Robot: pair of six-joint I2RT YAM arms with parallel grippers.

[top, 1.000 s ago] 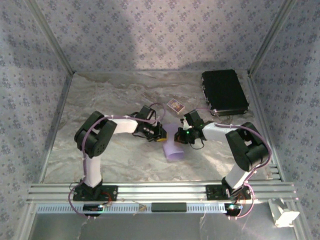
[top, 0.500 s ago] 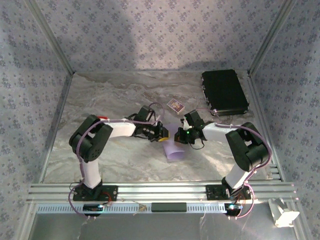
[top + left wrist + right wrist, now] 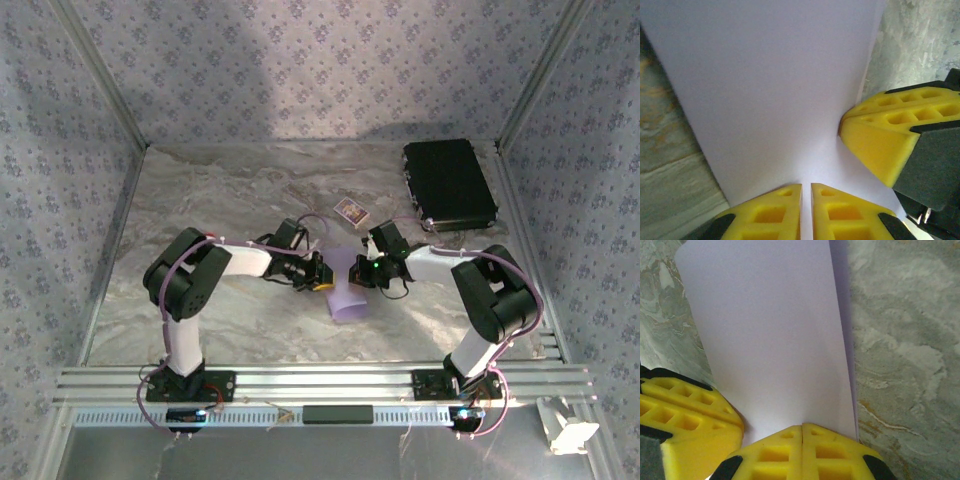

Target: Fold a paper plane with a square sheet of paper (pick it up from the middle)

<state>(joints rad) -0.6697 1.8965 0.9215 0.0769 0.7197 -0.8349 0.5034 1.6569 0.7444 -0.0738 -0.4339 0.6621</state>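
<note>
Top external: both arms are reaching inward and meeting mid-table. The left gripper [image 3: 318, 276] and the right gripper [image 3: 362, 270] are facing each other, just beside one another, with the square sheet of paper [image 3: 347, 298] between them. The sheet is showing as a narrow lilac strip running from the fingers toward the near edge. Its near end is curling, and I cannot tell whether it is touching the marble-look table [image 3: 220, 190]. A small patterned card [image 3: 350, 211] is lying just beyond the grippers and a black case [image 3: 449, 185] at the far right, both apart from the work.

Left wrist: the left fingers [image 3: 775, 212] are slightly apart at the sheet's edge, not yet clamping it, with only a thin slit between the pads and paper running into it. The right gripper's yellow fingers [image 3: 875, 145] are sitting close at the right, on the same edge.

Right wrist: the right fingers [image 3: 830, 452] are pressing fully together, pinching the sheet. A second layer is peeking out along the right edge, so the paper is looking doubled over lengthwise.

Judgement: the centre fold is likely the step in hand, with no dart shape yet — early in the task. The next move is probably calling for laying the strip flat and pressing the crease. One gripper needs to be holding while the other is letting go — otherwise the thin paper may twist or tear.
</note>
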